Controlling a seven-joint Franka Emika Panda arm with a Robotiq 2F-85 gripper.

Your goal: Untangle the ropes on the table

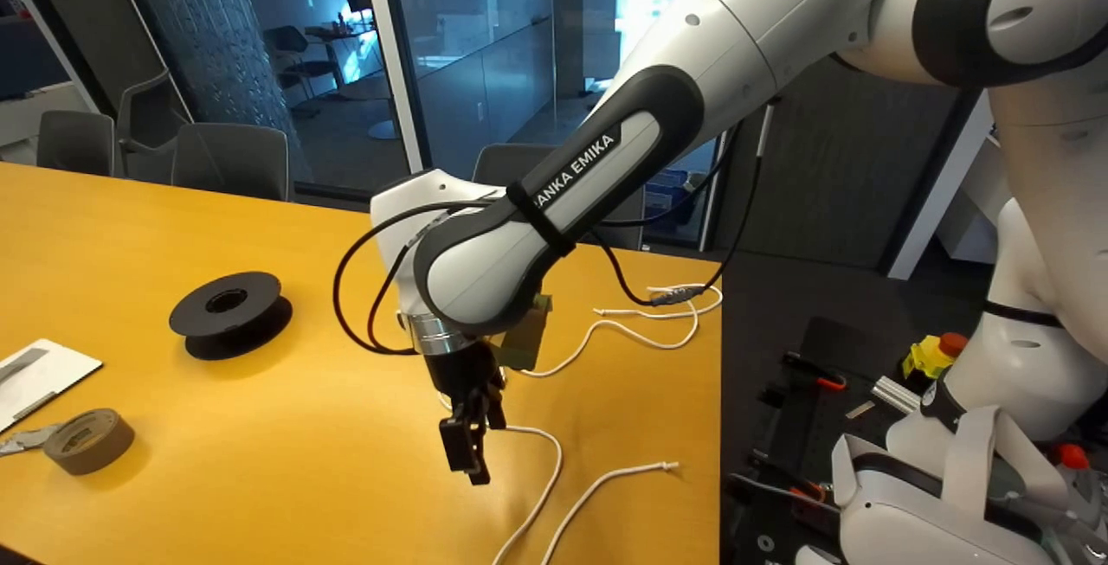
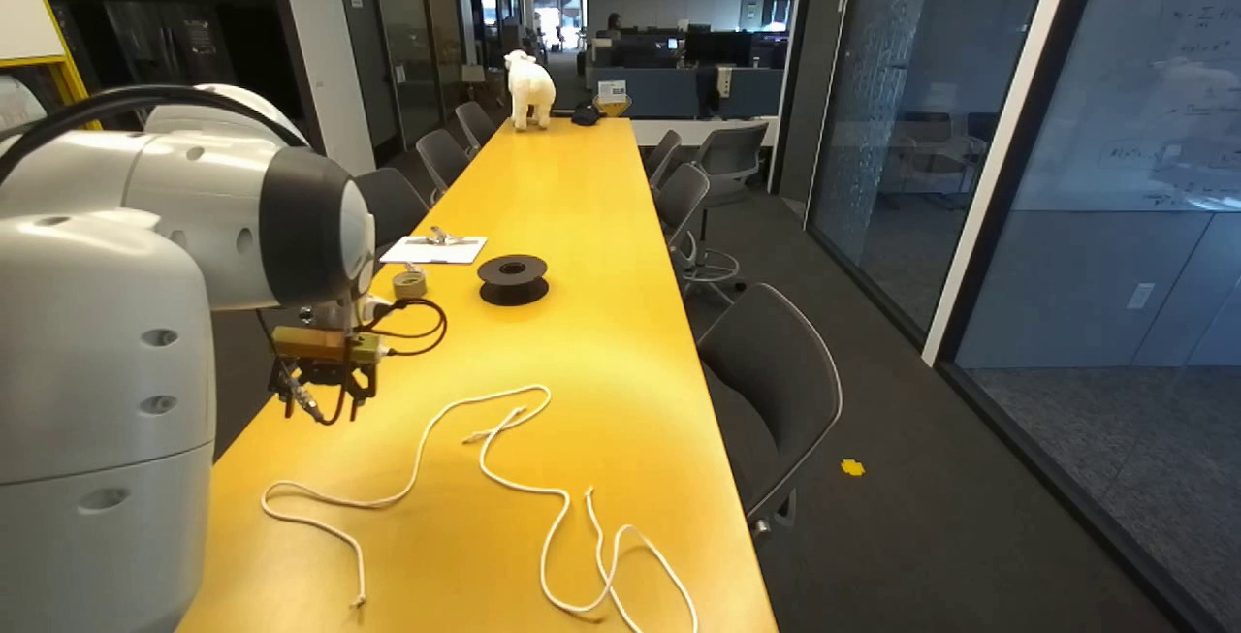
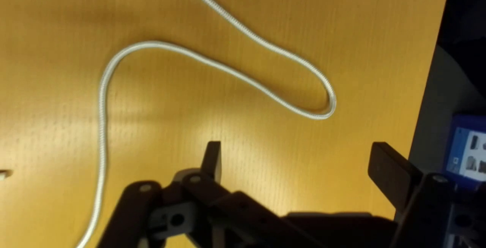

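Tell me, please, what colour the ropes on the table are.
The ropes are white, shown best in the wrist view, where a fine woven texture appears.

Two ropes, one spool, one tape roll

My arm is white with black panels, grey screw dots, white ANKA EMIKA lettering, a black strap and looped black cables; a silver collar tops my black gripper

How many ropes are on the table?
2, it seems: one rope winds on the left, another rope on the right, in an exterior view. Part lies out of frame there.
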